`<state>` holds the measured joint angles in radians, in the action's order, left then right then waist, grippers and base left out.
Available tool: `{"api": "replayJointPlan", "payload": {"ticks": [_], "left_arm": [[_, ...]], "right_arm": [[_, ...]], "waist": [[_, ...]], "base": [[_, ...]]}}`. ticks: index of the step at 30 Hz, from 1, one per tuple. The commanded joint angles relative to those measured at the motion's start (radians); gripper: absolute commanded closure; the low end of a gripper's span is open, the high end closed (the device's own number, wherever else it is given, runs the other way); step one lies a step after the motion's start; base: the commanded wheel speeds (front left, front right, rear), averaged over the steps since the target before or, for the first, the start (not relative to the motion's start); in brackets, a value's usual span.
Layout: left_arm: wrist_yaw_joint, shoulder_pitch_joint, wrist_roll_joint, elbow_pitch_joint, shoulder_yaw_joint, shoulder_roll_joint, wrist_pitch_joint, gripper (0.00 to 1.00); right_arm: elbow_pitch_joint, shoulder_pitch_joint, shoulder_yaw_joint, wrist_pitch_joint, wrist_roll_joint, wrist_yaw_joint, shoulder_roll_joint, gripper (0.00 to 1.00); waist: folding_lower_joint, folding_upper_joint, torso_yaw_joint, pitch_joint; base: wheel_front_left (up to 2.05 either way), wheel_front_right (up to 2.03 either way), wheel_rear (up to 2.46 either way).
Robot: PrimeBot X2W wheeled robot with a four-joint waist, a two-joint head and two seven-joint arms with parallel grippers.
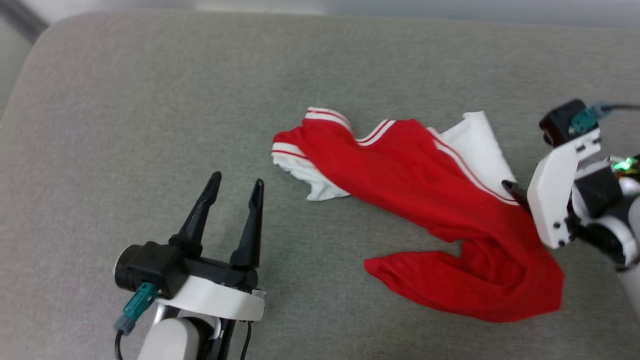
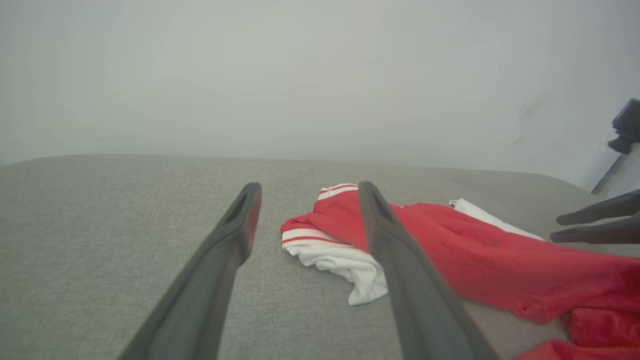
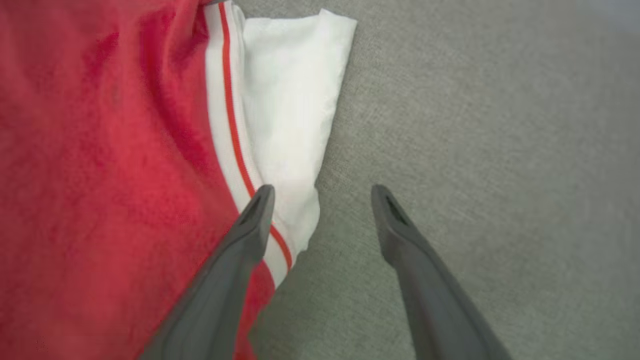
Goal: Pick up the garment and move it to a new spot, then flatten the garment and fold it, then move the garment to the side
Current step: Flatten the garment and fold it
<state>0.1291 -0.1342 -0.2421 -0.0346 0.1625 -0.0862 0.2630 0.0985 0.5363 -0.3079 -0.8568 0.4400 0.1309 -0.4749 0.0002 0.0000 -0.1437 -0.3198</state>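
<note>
Grey woven padded surface (image 1: 125,100), rounded corner at 10 o'clock. Red garment (image 1: 425,200) lies crumpled on it, toward 3 o'clock from centre. White sleeve (image 1: 480,145) spread at garment's 1 o'clock, second sleeve (image 1: 310,180) bunched at 9 o'clock.

Garment (image 3: 100,175) cut off at left (right wrist view).

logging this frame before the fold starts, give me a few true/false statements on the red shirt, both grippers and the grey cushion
1. The red jersey T-shirt with white short sleeves lies crumpled on the grey fabric cushion. True.
2. The left gripper is shut on it. False: it is open, over bare cushion, apart from the shirt.
3. The right gripper is open, one finger over the white sleeve's striped seam. True.
4. The shirt is folded into a neat rectangle. False: it is unfolded and rumpled.
</note>
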Motion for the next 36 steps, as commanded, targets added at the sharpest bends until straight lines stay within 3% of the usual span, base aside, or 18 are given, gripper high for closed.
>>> {"api": "replayJointPlan", "payload": {"ticks": [1,7,15,16,18,36], "left_arm": [[0.001,-0.026,-0.006,0.005,0.015,0.004,0.003,0.00],[0.001,-0.055,-0.011,0.014,0.034,0.013,0.003,0.00],[0.001,-0.049,-0.010,0.016,0.026,0.004,0.003,0.00],[0.001,-0.047,-0.010,0.016,0.023,0.001,0.003,0.00],[0.001,-0.042,-0.009,0.016,0.014,-0.004,0.003,0.00],[0.001,-0.025,-0.015,0.032,0.004,-0.040,0.003,0.00]], "right_arm": [[0.022,0.051,-0.004,-0.063,0.018,0.000,-0.011,0.00],[0.105,0.110,0.012,-0.157,0.033,0.000,-0.003,0.00],[0.222,0.095,-0.054,-0.125,0.007,0.000,-0.026,0.00],[0.234,0.089,-0.058,-0.118,0.007,0.000,-0.025,0.27],[0.250,0.085,-0.061,-0.093,0.015,0.000,-0.017,1.00],[0.365,0.039,0.076,0.210,-0.038,-0.001,-0.100,1.00]], "waist": [[-0.0002,0.0000,-0.058,-0.054],[-0.0002,0.0000,-0.116,-0.092],[-0.0002,0.0000,-0.157,-0.113],[-0.0002,0.0000,-0.156,-0.111],[-0.0002,0.0000,-0.148,-0.105],[-0.0002,0.0000,0.012,0.011]], "base": [[0.00,0.00,0.00],[0.00,0.00,0.00],[0.00,0.00,0.00],[0.00,0.00,0.00],[0.00,0.00,0.00],[0.00,0.00,0.00]]}}
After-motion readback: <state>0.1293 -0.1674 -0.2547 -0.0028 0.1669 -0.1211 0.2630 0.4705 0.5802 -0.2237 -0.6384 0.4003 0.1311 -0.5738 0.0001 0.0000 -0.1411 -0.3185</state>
